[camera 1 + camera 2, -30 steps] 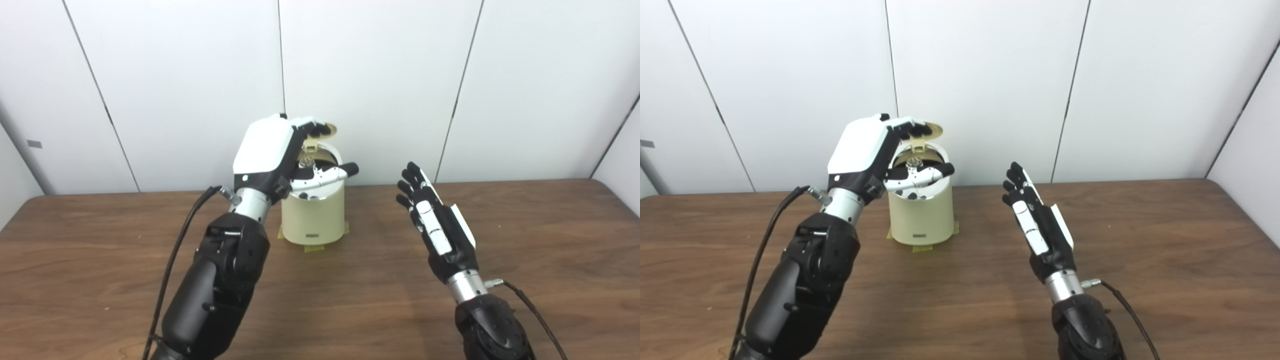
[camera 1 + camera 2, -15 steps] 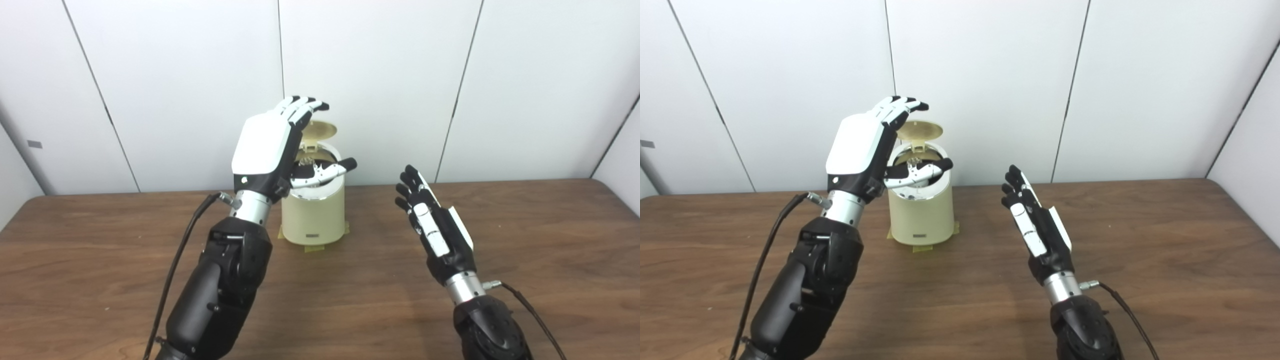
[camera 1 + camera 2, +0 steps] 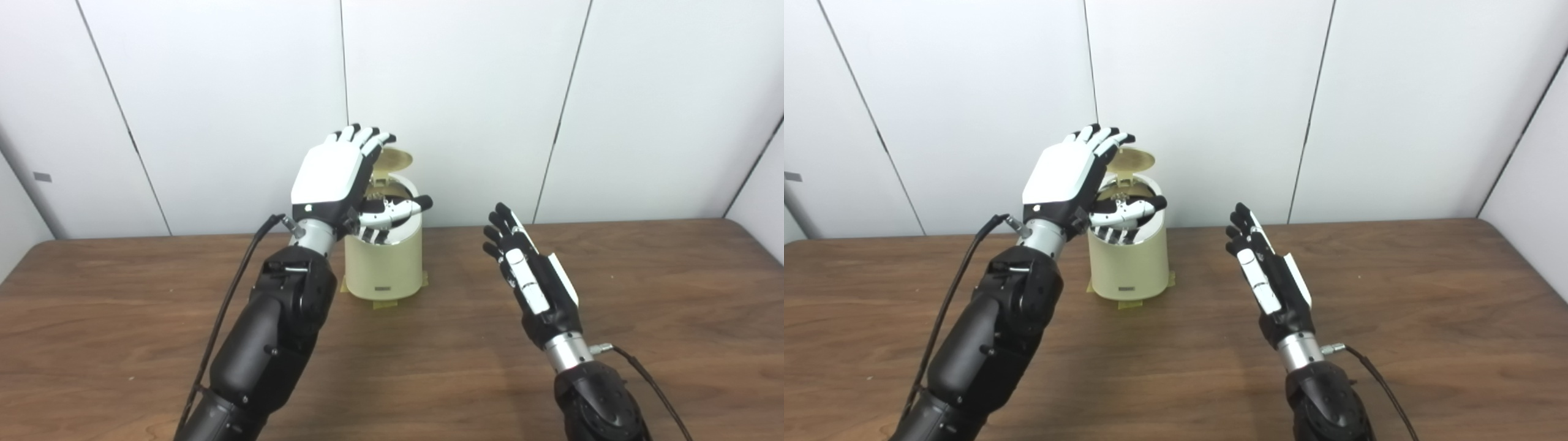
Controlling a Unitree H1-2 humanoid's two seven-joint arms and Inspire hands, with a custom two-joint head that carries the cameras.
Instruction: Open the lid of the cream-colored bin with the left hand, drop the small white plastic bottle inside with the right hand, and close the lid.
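The cream-colored bin stands at the back middle of the table, taped down at its base. Its round lid is tipped up behind the opening. My left hand is raised in front of the bin's top, open, its fingers spread beside the lid and its thumb reaching across the opening. To the right of the bin my right hand hovers open and empty, fingers pointing up. I cannot make out the small white bottle; the bin's inside is mostly hidden by my left hand.
The brown wooden table extends on both sides of the bin. White wall panels rise right behind it. Cables trail from both forearms.
My left hand's fingers have lifted off the lid's edge and straightened, and the arm has shifted slightly. The lid stays tipped up. My right hand has barely moved.
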